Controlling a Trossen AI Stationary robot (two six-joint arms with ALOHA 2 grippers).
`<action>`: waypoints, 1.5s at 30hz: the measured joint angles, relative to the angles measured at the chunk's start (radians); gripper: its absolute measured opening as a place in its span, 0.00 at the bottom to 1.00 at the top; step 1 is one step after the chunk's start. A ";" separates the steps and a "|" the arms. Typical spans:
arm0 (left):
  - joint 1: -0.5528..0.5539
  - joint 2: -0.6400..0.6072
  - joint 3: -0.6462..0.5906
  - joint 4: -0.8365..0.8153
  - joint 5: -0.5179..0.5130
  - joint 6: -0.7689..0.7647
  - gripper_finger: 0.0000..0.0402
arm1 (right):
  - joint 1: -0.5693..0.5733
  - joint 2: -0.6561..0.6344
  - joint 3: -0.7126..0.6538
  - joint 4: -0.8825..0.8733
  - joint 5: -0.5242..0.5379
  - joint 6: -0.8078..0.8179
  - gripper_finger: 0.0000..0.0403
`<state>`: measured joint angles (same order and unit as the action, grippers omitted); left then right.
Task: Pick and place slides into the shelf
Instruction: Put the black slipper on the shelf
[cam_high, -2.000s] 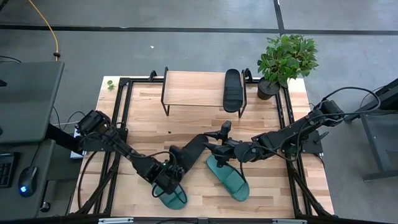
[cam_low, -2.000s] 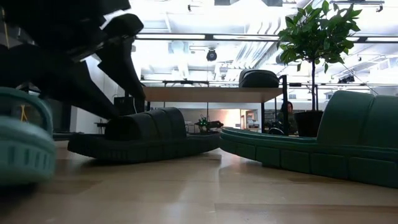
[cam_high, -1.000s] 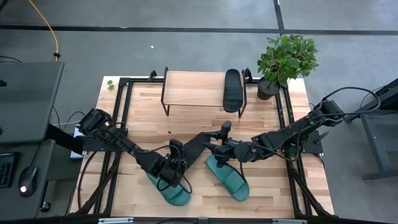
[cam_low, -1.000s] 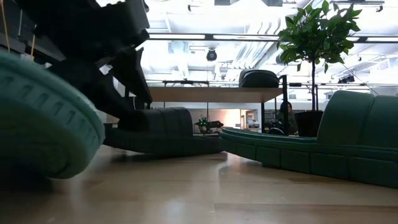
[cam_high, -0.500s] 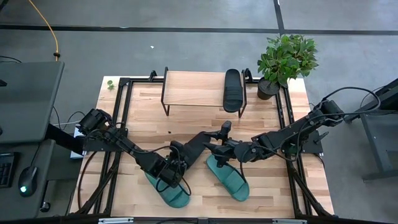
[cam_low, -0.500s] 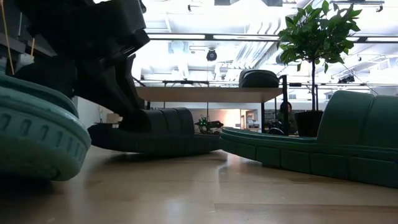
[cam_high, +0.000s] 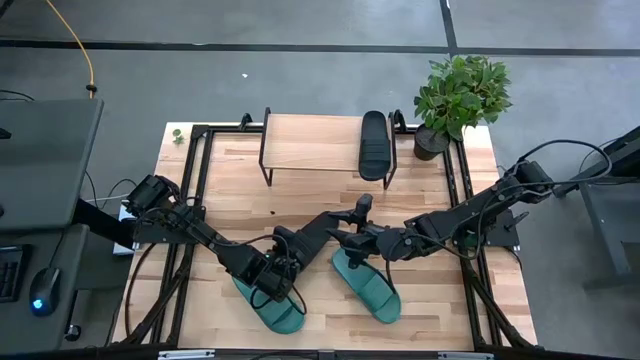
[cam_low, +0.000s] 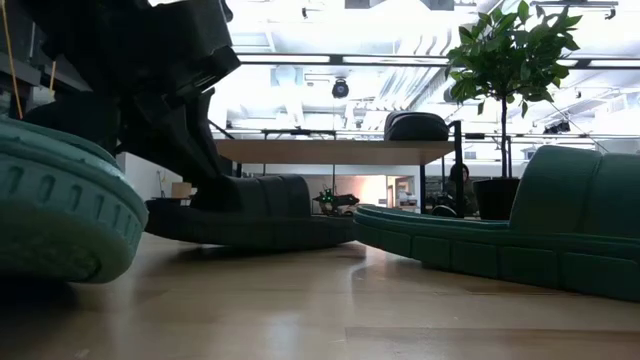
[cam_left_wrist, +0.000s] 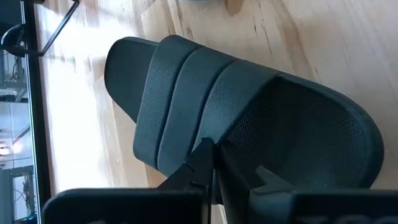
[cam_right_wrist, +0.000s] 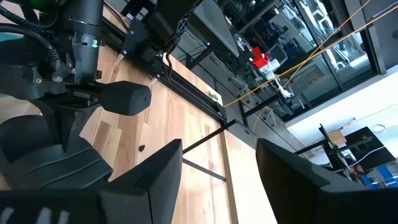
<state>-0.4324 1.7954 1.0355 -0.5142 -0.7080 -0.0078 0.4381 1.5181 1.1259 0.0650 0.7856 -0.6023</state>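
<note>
A black slide lies sole-down in the middle of the table; it also shows in the left wrist view. My left gripper is shut on its strap. Two teal slides lie on the table near the front edge, one under my left arm and the other to its right. Another black slide lies on the right end of the shelf. My right gripper hovers open above the table by the middle black slide's far end, with nothing between its fingers. My left gripper pinches the black slide's wide strap at its heel-side edge between its two fingers, close to one side of the slide. The fingers slant down from the table's near left. The slide's sole stays on the table.
A potted plant stands at the table's far right corner, beside the shelf. Black frame rails run along the table's left and right sides. Bare wood lies between the shelf and the middle black slide.
My left gripper has settled onto the black slide's strap and shut on it, without travelling across the table. The teal slide under my left arm now shows more. My right gripper has kept still.
</note>
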 joint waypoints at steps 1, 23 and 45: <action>0.000 0.000 0.000 -0.005 -0.001 -0.001 0.02 | 0.000 0.000 0.000 0.000 0.000 0.000 0.49; -0.013 0.000 0.180 -0.358 -0.111 -0.131 0.00 | 0.000 0.000 0.000 0.000 0.158 0.023 0.49; -0.013 0.000 0.423 -0.640 -0.332 -0.181 0.01 | 0.010 0.000 0.124 -0.225 0.123 0.318 0.49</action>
<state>-0.4454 1.7954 1.4581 -1.1539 -1.0396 -0.1893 0.4477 1.5185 1.2499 -0.1604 0.9087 -0.2844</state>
